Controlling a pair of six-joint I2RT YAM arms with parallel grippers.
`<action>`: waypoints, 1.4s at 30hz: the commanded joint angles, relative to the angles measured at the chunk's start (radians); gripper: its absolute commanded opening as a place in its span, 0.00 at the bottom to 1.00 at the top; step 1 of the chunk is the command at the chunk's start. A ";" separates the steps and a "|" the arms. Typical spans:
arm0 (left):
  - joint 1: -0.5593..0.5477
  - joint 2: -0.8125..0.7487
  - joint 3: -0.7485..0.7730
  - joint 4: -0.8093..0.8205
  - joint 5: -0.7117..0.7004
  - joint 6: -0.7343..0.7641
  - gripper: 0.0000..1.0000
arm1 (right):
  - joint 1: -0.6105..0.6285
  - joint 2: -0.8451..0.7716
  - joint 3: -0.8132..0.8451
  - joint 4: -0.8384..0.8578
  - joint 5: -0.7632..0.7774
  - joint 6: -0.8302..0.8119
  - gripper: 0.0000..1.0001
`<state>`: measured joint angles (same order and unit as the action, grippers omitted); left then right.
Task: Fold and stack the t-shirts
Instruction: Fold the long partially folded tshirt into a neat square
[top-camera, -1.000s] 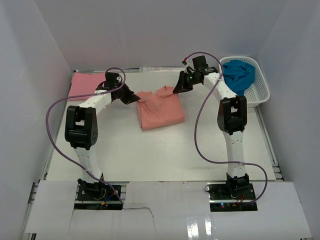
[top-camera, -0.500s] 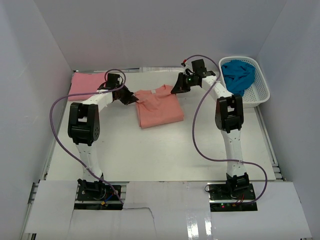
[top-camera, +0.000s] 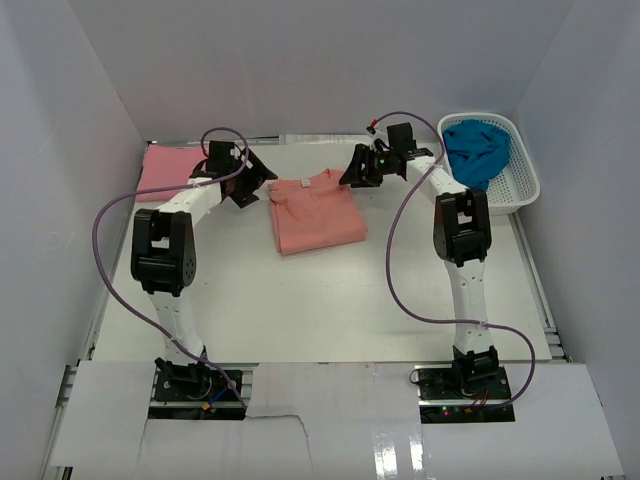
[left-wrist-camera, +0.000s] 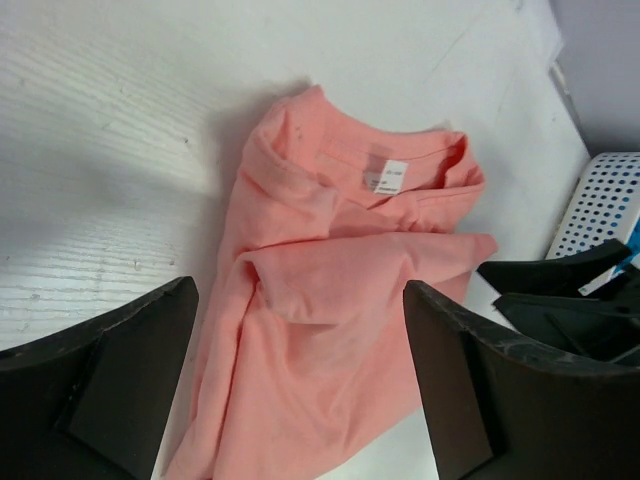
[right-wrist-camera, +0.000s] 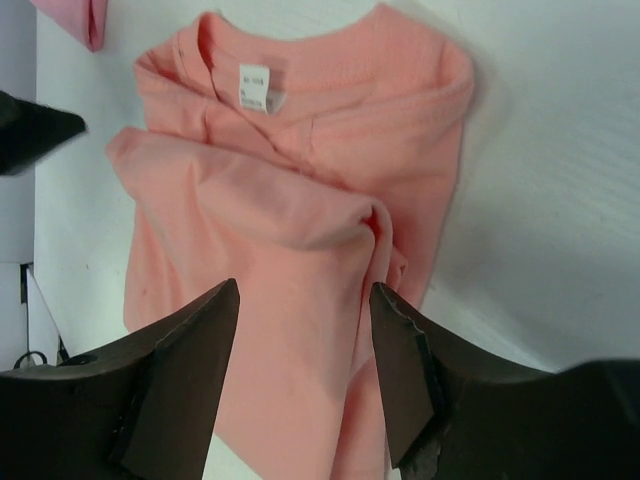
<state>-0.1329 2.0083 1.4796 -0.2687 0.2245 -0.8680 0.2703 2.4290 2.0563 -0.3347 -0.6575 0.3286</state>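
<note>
Top external view: we see the salmon-orange t-shirt (top-camera: 315, 212) lying folded on the table (top-camera: 300, 300), about midway between the left and right edges and closer to the far edge than to the near one. Its collar points to the far edge, and the small white neck label (top-camera: 304, 184) faces up. The left gripper (top-camera: 254, 177) hangs just beside the shirt's far left corner and the right gripper (top-camera: 353, 172) just beside its far right corner.

In the left wrist view we find the left gripper (left-wrist-camera: 298, 295) with its jaws spread wide. Nothing is clamped between them, and the salmon cloth lies loose on the table below. In the right wrist view the right gripper (right-wrist-camera: 303, 290) also has its jaws apart, less widely, above a soft ridge in the folded cloth, and we see no pinch on it.

The lighter pink t-shirt (top-camera: 168, 166) lies flat in the table's far left corner, well apart from the salmon one. The teal-blue t-shirt (top-camera: 477, 150) sits bunched inside the white lattice basket (top-camera: 524, 186) at the far right corner.
</note>
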 joint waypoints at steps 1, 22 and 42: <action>-0.011 -0.160 0.015 0.034 -0.066 0.075 0.94 | 0.000 -0.137 -0.098 0.078 -0.004 -0.023 0.62; -0.218 0.087 0.071 0.089 0.266 0.251 0.78 | 0.020 -0.064 -0.199 0.122 -0.088 0.001 0.21; -0.264 -0.009 -0.146 0.077 0.065 0.233 0.74 | 0.066 -0.301 -0.780 0.178 0.128 0.013 0.08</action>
<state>-0.3645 2.0953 1.4330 -0.1642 0.3073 -0.6304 0.3202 2.1612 1.4090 -0.1154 -0.6353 0.3576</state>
